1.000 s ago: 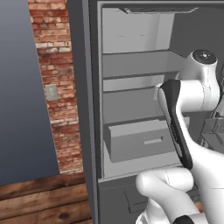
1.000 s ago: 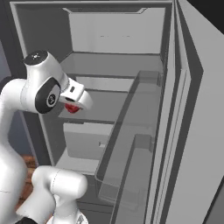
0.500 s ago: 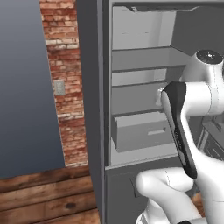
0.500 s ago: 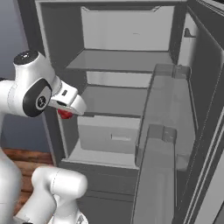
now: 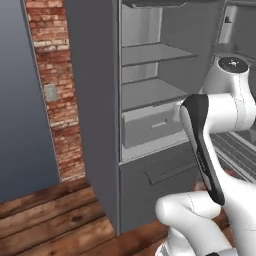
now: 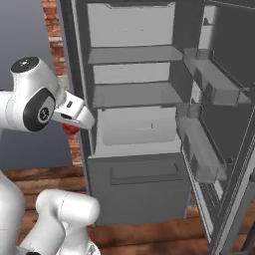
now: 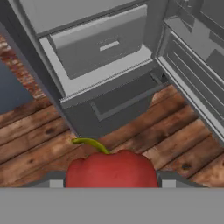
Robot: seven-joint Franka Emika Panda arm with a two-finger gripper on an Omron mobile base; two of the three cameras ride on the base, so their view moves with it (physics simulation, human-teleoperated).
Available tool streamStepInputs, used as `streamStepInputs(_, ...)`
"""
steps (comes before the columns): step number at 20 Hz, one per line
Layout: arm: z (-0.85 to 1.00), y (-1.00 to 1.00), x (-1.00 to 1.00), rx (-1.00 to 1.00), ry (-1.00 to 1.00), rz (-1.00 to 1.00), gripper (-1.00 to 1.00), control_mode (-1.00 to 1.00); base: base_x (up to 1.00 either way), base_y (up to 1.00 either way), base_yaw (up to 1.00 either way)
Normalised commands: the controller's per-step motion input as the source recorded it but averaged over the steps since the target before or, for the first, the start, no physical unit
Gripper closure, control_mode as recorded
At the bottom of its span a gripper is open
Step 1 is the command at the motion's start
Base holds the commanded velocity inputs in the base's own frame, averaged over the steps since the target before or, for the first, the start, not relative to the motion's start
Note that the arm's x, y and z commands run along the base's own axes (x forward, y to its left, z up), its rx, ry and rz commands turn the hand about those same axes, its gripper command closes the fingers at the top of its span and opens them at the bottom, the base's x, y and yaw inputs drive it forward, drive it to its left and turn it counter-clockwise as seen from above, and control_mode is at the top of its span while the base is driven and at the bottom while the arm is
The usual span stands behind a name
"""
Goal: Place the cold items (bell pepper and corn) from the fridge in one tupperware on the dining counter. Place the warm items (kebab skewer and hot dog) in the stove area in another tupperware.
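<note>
Bell pepper (image 7: 112, 169): glossy bright red, rounded and lobed, with a curved yellow-green stem, clamped between the gripper's (image 7: 112, 180) half-spread fingers above the wooden floor (image 7: 39, 144), out in front of the open fridge (image 6: 134, 107) with its pale drawer (image 7: 103, 41). No writing is readable anywhere.

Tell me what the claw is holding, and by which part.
The claw holds the rounded red bell pepper by its two opposite sides, green stem pointing away.
</note>
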Motion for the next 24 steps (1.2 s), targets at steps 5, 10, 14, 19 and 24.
streamStepInputs(5, 0.00, 0.00, 0.00, 0.00, 0.00, 0.00, 1.00, 1.00, -1.00, 0.38, -0.94)
streamStepInputs(10, 0.00, 0.00, 0.00, 0.00, 0.00, 0.00, 1.00, 1.00, -1.00, 0.15, -1.00)
streamStepInputs(14, 0.00, 0.00, 0.00, 0.00, 0.00, 0.00, 1.00, 1.00, -0.79, -0.05, -1.00)
streamStepInputs(19, 0.00, 0.00, 0.00, 0.00, 0.00, 0.00, 1.00, 1.00, -0.39, -0.78, -0.79)
streamStepInputs(24, 0.00, 0.00, 0.00, 0.00, 0.00, 0.00, 1.00, 1.00, -0.07, -1.00, -0.45)
